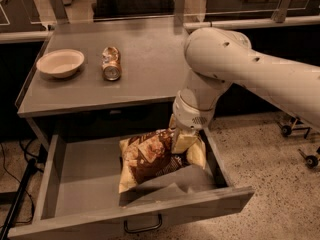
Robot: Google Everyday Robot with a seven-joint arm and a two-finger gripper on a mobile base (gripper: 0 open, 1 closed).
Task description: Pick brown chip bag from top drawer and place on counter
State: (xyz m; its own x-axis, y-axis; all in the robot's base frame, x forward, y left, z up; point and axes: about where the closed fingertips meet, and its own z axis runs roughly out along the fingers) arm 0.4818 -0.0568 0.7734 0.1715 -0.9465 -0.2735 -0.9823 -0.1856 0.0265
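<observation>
The brown chip bag [147, 160] hangs tilted just above the floor of the open top drawer [85, 181] and casts a shadow under it. My gripper [181, 140] comes down from the white arm [220, 59] and is shut on the bag's upper right corner. The bag's far right edge is partly hidden behind the fingers. The grey counter [150, 69] lies above and behind the drawer. The drawer's dark handle [142, 229] shows on its front.
A pale bowl [60, 63] and a crushed gold can [111, 64] stand on the counter's left half. The white arm reaches over the counter's right front corner. Speckled floor and caster wheels [287, 130] are to the right.
</observation>
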